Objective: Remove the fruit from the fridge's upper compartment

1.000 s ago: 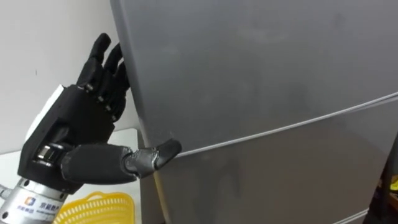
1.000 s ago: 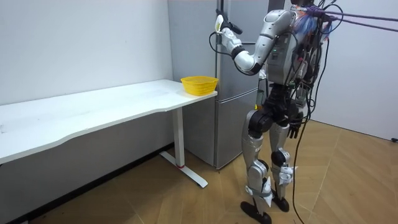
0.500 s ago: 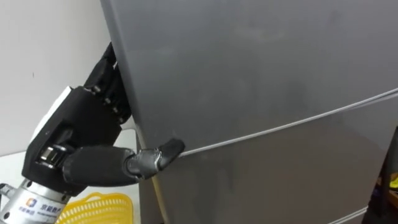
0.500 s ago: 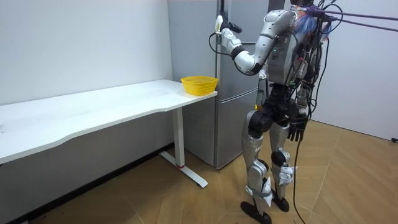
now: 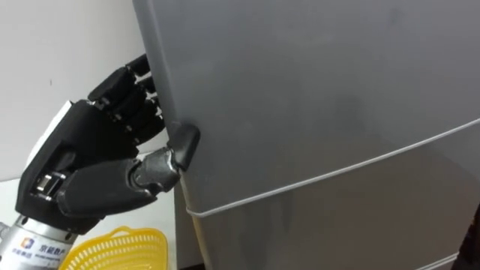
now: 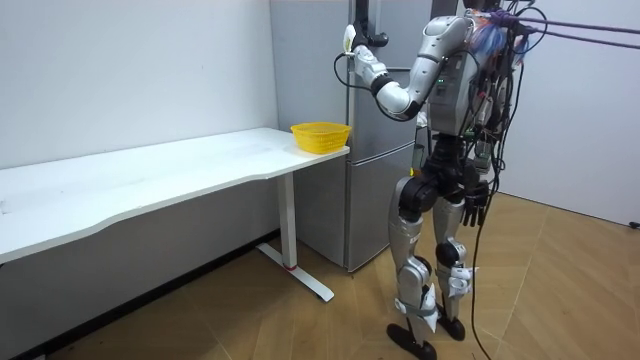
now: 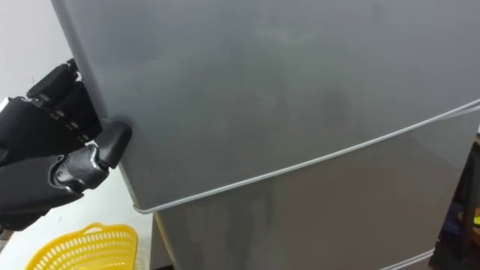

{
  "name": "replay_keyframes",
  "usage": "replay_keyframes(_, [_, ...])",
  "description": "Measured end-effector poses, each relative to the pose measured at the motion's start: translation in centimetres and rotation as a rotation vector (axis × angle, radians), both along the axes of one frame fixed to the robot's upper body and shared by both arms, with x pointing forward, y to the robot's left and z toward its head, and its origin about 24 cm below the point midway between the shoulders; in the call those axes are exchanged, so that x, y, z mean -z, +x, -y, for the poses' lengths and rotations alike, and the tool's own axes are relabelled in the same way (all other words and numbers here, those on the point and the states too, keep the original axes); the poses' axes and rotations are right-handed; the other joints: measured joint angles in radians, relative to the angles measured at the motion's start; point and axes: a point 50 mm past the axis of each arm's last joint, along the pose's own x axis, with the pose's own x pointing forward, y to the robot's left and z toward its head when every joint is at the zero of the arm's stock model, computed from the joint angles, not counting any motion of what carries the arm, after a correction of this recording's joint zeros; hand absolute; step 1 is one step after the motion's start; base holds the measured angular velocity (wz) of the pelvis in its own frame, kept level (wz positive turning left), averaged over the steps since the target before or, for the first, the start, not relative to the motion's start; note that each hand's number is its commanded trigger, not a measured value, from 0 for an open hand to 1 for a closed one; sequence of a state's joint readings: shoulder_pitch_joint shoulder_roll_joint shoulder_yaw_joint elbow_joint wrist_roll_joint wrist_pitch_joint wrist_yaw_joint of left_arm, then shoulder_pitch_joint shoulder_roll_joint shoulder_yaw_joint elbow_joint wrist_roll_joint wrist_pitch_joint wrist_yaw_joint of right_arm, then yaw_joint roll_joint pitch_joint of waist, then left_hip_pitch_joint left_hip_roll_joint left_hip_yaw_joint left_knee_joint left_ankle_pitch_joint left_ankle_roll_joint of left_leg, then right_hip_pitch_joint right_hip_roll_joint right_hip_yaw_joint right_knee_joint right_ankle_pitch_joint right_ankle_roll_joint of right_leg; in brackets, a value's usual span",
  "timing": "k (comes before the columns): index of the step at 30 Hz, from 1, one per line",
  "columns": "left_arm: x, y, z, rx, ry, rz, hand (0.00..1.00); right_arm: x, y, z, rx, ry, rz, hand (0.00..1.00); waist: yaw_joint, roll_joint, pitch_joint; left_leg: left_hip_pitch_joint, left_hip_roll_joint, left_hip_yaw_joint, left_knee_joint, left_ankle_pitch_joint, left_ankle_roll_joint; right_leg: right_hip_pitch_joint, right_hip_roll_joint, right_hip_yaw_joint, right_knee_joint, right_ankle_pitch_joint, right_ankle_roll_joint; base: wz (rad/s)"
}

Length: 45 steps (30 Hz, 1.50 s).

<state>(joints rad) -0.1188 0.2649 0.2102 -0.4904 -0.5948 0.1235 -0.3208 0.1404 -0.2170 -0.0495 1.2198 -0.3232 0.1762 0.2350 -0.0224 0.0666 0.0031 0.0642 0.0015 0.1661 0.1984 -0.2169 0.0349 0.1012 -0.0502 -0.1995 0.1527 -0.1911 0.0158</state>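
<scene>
Fingers of the left hand are curled round the left edge of the upper door, and the thumb is pressed on its front, so the edge is pinched. The tips are hidden behind the edge. Below the seam the lower door is seen, and under the hand a yellow basket. A white wall is seen behind the hand.

From the right eye, the same grip is seen. The upper door's bottom corner is set a little out from the lower door's, so the door is judged to be just off its seal.

From the room camera, the robot is seen standing upright close before the fridge, its left arm raised to the door's edge. The right hand is hung by its hip. The basket is set on the end of a long white table, just beside the fridge.

The step in hand is judged to be the opening of the upper door. What is to be fetched is behind that door, hidden. A pull toward the body is called for next, with the grip kept on the edge. Room for the swing is narrowed by the robot's own trunk. The table and basket are close on the left and could be struck by the elbow.
</scene>
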Motion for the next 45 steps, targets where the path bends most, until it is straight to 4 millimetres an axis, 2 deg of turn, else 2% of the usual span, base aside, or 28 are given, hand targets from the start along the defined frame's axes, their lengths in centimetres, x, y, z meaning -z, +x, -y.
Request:
replay_keyframes(4, [0.1,0.0,0.1,0.004,0.000,-0.003,1.00,0.0,0.0,-0.1,-0.008,0.007,-0.003,0.00,0.000,0.000,0.0003,-0.001,0.000,0.000,0.000,0.000,0.000,0.005,0.000,-0.001,0.000,0.000,0.000,0.00])
replay_keyframes(7, [0.1,0.0,0.1,0.005,0.000,-0.004,0.95,0.0,0.0,-0.1,-0.008,0.008,-0.004,0.00,0.000,0.000,0.0002,-0.001,0.000,-0.001,0.000,0.000,0.000,0.006,0.000,-0.002,0.000,0.000,0.000,0.00])
replay_keyframes(9, [0.1,0.0,0.2,0.006,0.000,-0.004,0.76,0.0,0.0,-0.1,-0.009,0.008,-0.005,0.00,-0.001,-0.001,0.0005,-0.001,0.000,-0.001,0.000,0.000,0.000,0.005,0.001,-0.002,0.001,0.000,0.000,0.00])
replay_keyframes(10, [0.1,0.0,0.2,0.009,0.000,-0.005,0.44,0.0,0.0,-0.1,-0.010,0.009,-0.005,0.00,-0.001,-0.001,0.0005,-0.001,0.000,-0.001,0.001,0.000,0.000,0.003,0.001,-0.002,0.001,0.000,0.000,0.00])
replay_keyframes(11, [0.1,0.0,0.3,0.013,0.001,-0.006,0.00,0.0,0.1,-0.1,-0.012,0.009,-0.006,0.00,-0.001,-0.001,0.0005,-0.001,0.000,-0.001,0.001,0.000,0.000,0.003,0.001,-0.001,0.001,0.000,0.000,0.00])
replay_keyframes(17, [0.1,0.0,0.6,0.068,-0.016,-0.001,0.00,0.0,0.1,-0.1,-0.027,0.010,-0.010,0.00,0.000,-0.006,0.0021,-0.001,0.000,-0.001,0.001,0.000,0.000,0.001,0.000,-0.002,0.000,0.000,0.000,0.00])
replay_keyframes(18, [0.1,-0.1,0.9,0.102,-0.027,0.000,0.00,0.0,0.1,-0.2,-0.031,0.010,-0.010,0.00,0.000,-0.001,-0.0020,-0.002,0.000,0.000,0.003,0.000,0.000,0.001,0.000,-0.002,0.000,0.000,0.000,0.00])
replay_keyframes(22, [0.4,-0.2,2.3,0.247,-0.010,-0.008,0.00,0.1,0.1,-0.3,-0.083,0.008,-0.022,0.00,-0.006,-0.005,-0.0005,-0.006,0.000,0.001,0.007,0.000,0.000,0.002,-0.003,-0.002,0.001,0.000,0.000,0.01])
replay_keyframes(29, [0.5,-0.3,3.1,0.294,0.003,-0.008,0.00,0.2,0.3,-0.6,-0.117,0.012,-0.029,0.00,-0.014,0.004,-0.0014,-0.018,-0.001,0.000,0.009,0.000,0.002,0.006,-0.001,-0.008,0.000,0.000,0.001,0.13])
replay_keyframes(32, [0.7,-0.4,3.5,0.326,0.015,-0.010,0.00,0.1,0.6,-0.5,-0.125,0.010,-0.023,0.00,-0.014,0.009,-0.0017,-0.019,0.001,0.021,0.008,0.001,0.004,0.003,-0.001,-0.008,0.000,0.000,0.003,0.05])
replay_keyframes(36, [0.7,-0.4,3.6,0.334,0.023,-0.009,0.00,0.1,1.1,-0.6,-0.138,0.011,-0.014,0.00,-0.020,0.018,-0.0035,-0.019,-0.001,0.026,0.008,0.001,0.005,0.002,-0.004,-0.009,0.000,0.001,0.006,0.02])
replay_keyframes(45, [0.6,-0.7,4.2,0.364,0.025,0.017,0.00,-0.1,1.7,0.1,-0.155,-0.007,-0.002,0.00,-0.024,0.017,-0.0044,-0.025,-0.001,0.026,0.008,0.001,0.005,-0.005,-0.005,0.005,0.005,0.001,0.007,0.03])
